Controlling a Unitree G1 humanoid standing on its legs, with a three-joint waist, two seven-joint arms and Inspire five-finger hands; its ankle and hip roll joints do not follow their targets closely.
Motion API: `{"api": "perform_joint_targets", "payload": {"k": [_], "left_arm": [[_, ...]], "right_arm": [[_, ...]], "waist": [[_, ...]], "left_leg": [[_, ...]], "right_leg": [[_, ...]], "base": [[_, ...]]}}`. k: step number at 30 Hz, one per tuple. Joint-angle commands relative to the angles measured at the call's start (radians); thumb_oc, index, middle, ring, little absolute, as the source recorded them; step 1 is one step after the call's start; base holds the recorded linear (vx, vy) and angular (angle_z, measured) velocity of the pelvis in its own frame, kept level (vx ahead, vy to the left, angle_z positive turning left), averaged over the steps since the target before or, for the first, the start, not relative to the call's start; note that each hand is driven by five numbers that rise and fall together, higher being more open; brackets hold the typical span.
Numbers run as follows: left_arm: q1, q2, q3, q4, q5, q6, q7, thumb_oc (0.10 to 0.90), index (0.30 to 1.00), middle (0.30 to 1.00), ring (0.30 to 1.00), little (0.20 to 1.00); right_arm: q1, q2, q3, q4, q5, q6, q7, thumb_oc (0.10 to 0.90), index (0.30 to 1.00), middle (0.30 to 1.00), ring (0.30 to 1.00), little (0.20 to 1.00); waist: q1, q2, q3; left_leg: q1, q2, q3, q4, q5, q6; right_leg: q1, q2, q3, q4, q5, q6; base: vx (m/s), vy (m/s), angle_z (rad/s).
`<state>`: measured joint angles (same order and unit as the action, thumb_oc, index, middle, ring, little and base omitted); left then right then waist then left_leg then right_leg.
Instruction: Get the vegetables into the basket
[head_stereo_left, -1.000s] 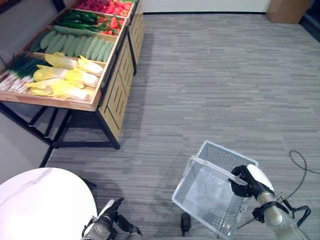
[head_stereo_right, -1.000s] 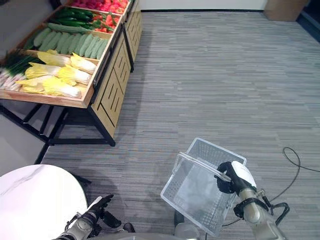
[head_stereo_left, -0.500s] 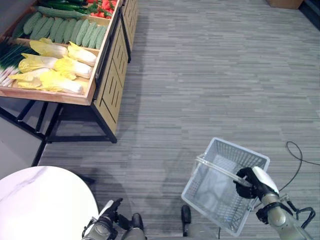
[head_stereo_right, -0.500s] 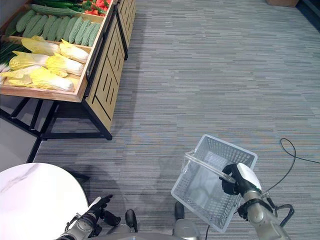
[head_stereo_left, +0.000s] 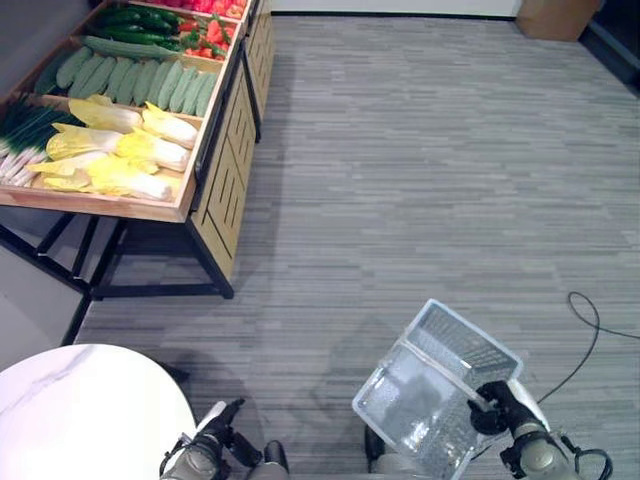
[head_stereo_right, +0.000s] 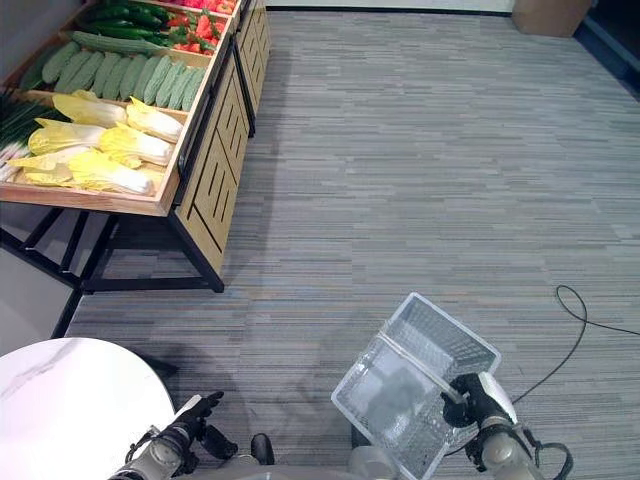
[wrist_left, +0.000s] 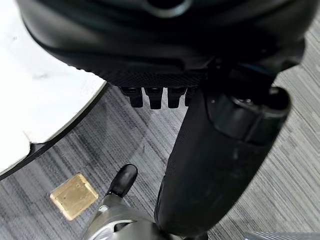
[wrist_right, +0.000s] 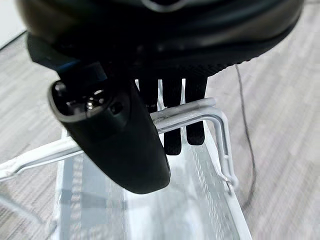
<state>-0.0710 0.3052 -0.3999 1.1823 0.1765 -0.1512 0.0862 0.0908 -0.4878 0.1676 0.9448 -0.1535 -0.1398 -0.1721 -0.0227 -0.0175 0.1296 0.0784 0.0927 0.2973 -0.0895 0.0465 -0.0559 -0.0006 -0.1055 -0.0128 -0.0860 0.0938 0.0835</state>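
The clear plastic basket (head_stereo_left: 430, 400) has swung lower and closer, its plastic handle (wrist_right: 185, 112) still clasped by the right hand (head_stereo_right: 478, 400); left hand (head_stereo_left: 215, 435) hangs relaxed beside the round white table (head_stereo_left: 80, 410).

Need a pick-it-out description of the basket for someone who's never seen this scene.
Start at the wooden produce stand on the left, then cross the grey striped floor to the lower right. The clear, white-rimmed plastic basket hangs tilted there, empty, its handle gripped by the right robot hand. It is the one container off the stand.
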Motion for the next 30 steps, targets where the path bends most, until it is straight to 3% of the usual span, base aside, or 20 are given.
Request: {"api": "perform_joint_targets", "payload": {"k": [1,4,7,13,21,30], "left_arm": [[-0.086,0.007,-0.003,0.014,-0.027,-0.037,0.022,0.9,1.0,1.0,1.0,1.0],[-0.109,0.006,-0.01,0.003,-0.049,-0.035,0.032,0.9,1.0,1.0,1.0,1.0],[-0.143,-0.005,-0.004,0.039,-0.054,-0.022,0.072,0.9,1.0,1.0,1.0,1.0],[-0.146,-0.017,-0.003,0.104,-0.007,0.002,0.108,0.9,1.0,1.0,1.0,1.0],[-0.11,-0.027,-0.006,0.115,0.025,0.008,0.114,0.9,1.0,1.0,1.0,1.0],[-0.115,-0.011,-0.022,0.045,-0.003,-0.011,0.096,0.9,1.0,1.0,1.0,1.0]], "right_arm": [[-0.081,-0.063,-0.002,-0.032,0.077,-0.048,-0.056,0.4,0.3,0.3,0.3,0.3],[-0.113,-0.054,0.013,0.01,0.089,-0.044,-0.067,0.4,0.3,0.3,0.3,0.3],[-0.148,-0.031,0.011,0.112,0.126,-0.045,-0.102,0.4,0.3,0.3,0.3,0.3],[-0.158,-0.02,0.005,0.136,0.148,-0.046,-0.123,0.4,0.3,0.3,0.3,0.3],[-0.15,-0.017,0.009,0.185,0.15,-0.044,-0.114,0.4,0.3,0.3,0.3,0.3],[-0.119,-0.005,0.037,0.233,0.124,-0.029,-0.075,0.4,0.3,0.3,0.3,0.3]], "waist": [[0.006,-0.02,-0.004],[0.007,-0.019,0.012],[0.014,-0.016,0.07],[0.013,-0.011,0.122],[0.02,-0.007,0.12],[0.022,-0.007,0.054]], "left_leg": [[0.007,0.026,-0.042,0.002,0.011,-0.046],[-0.011,0.034,-0.038,0.002,0.021,-0.047],[-0.062,0.044,-0.041,0.002,0.047,-0.051],[-0.141,0.048,-0.042,0.002,0.072,-0.059],[-0.157,0.049,-0.038,0.002,0.07,-0.063],[-0.064,0.052,-0.051,0.002,0.037,-0.062]], "right_leg": [[-0.014,-0.027,-0.014,0.055,0.005,0.085],[-0.04,-0.021,-0.007,0.061,0.011,0.083],[-0.084,-0.013,-0.011,0.05,0.034,0.08],[-0.145,-0.013,-0.014,0.024,0.07,0.082],[-0.154,-0.02,-0.027,0.01,0.078,0.085],[-0.067,-0.012,-0.043,0.04,0.02,0.072]], "base": [[-0.11,-0.022,0.0],[-0.11,-0.028,-0.04],[-0.1,-0.036,-0.04],[-0.08,-0.025,0.0],[0.01,-0.003,0.0],[0.08,-0.019,0.06]]}}
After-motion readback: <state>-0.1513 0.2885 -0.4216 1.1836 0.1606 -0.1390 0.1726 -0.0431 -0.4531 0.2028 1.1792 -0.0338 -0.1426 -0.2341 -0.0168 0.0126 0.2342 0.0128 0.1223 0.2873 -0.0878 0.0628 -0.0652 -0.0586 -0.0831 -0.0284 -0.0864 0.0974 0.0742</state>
